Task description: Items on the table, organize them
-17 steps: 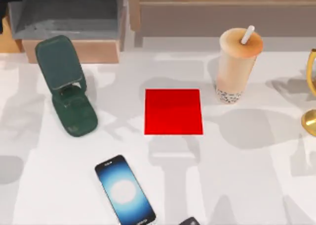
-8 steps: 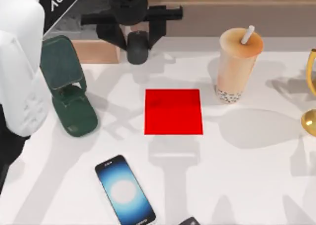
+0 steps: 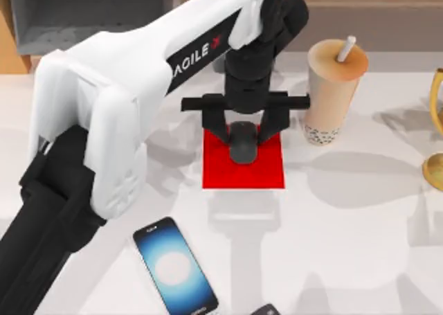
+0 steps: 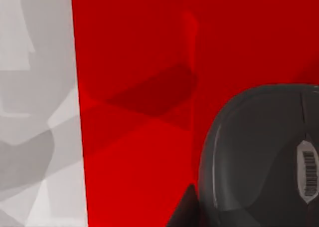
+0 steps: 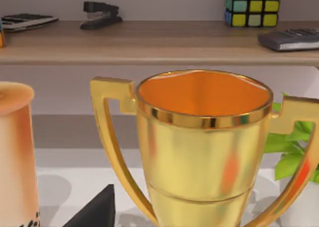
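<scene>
My left gripper (image 3: 243, 136) is shut on the dark grey mouse (image 3: 243, 142), holding it over the back half of the red pad (image 3: 242, 173). In the left wrist view the mouse (image 4: 264, 152) hangs close above the red pad (image 4: 134, 87); whether it touches the pad I cannot tell. The black smartphone (image 3: 176, 266) lies screen-up near the front edge of the table (image 3: 360, 246). To the right of the pad stands the bubble-tea cup (image 3: 332, 93) with its white straw. My right gripper (image 5: 94, 212) is low beside a gold trophy (image 5: 204, 152).
The gold trophy (image 3: 436, 128) stands at the table's right edge. A wooden shelf (image 3: 346, 10) runs along the back, carrying a puzzle cube (image 5: 251, 5), a stapler (image 5: 99, 12) and a calculator (image 5: 291, 37). My left arm's white body (image 3: 124, 107) crosses the table's left half.
My left arm has swung in from the back left, carrying the mouse forward and right to above the red pad. It now covers the green phone stand.
</scene>
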### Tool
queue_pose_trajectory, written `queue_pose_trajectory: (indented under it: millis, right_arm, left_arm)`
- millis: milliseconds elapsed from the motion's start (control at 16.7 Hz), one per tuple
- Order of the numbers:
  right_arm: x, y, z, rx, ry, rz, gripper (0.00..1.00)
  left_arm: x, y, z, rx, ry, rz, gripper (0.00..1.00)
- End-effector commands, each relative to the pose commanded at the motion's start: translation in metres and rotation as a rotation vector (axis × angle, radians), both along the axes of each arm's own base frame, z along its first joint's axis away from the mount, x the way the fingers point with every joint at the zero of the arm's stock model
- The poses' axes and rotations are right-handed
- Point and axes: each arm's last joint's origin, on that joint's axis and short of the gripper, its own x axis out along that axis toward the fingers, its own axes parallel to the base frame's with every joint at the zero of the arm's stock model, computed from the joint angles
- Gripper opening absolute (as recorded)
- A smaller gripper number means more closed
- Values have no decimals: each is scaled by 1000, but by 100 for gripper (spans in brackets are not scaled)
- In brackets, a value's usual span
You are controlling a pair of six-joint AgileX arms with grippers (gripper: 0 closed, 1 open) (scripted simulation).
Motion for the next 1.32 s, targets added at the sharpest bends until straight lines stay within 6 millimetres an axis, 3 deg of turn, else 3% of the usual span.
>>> queue_pose_trajectory:
  millis: [480, 1140, 1320]
  right_arm:
    - [0, 0, 0, 0, 0, 0, 100]
    - [0, 0, 0, 0, 0, 0, 100]
    - [0, 0, 0, 0, 0, 0, 100]
  left_arm:
    - [3, 18, -16, 64, 70, 45, 0]
    - [0, 0, -10, 0, 0, 0, 0]
    - [0, 0, -10, 0, 0, 0, 23]
